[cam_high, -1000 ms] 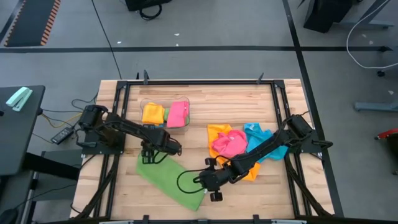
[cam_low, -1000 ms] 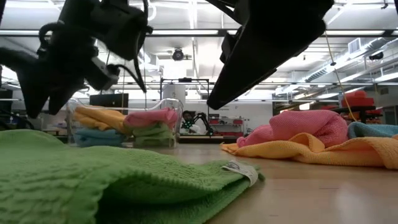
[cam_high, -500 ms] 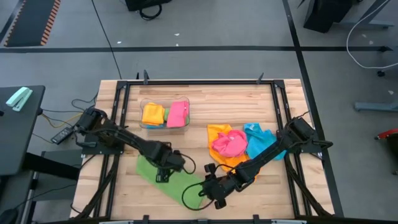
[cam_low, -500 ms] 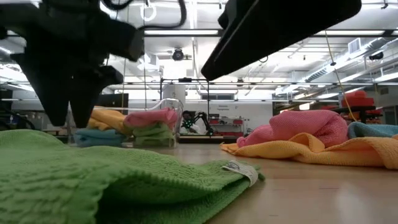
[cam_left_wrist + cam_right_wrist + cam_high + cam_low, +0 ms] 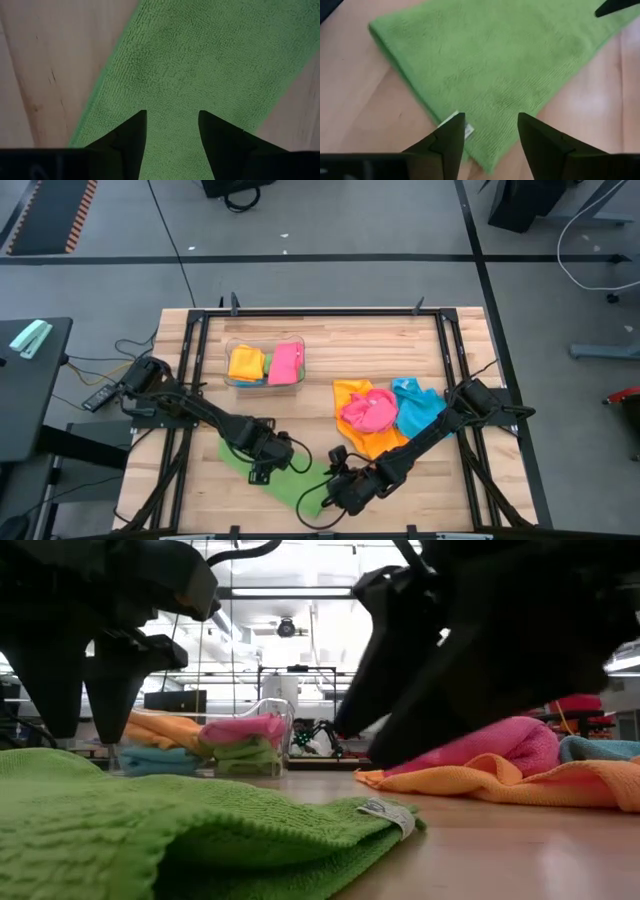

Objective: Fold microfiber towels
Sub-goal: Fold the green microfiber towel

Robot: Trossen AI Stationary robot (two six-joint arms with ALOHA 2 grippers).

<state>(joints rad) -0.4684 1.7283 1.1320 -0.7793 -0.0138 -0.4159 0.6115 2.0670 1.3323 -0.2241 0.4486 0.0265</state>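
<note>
Over the folded green microfiber towel, both grippers have closed in
Left gripper and right gripper hover parted above it, likely for the next fold

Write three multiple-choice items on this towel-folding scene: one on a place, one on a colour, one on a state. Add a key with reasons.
1. Where does the long folded green microfiber towel lie?
A. in the clear plastic bin
B. on the wooden table near its front edge
C. on the floor

2. What colour is the crumpled towel on top of the loose pile?
A. pink
B. white
C. black

3. How do the left gripper and right gripper stand?
A. both clamped on cloth
B. both over the green towel, jaws apart, holding nothing
C. both parked at the table's rear

Key: 1 B, the high view shows it flat on the wood. 2 A, the pink towel sits on the orange one. 3 B, each wrist view shows bare green cloth between the fingers.
</note>
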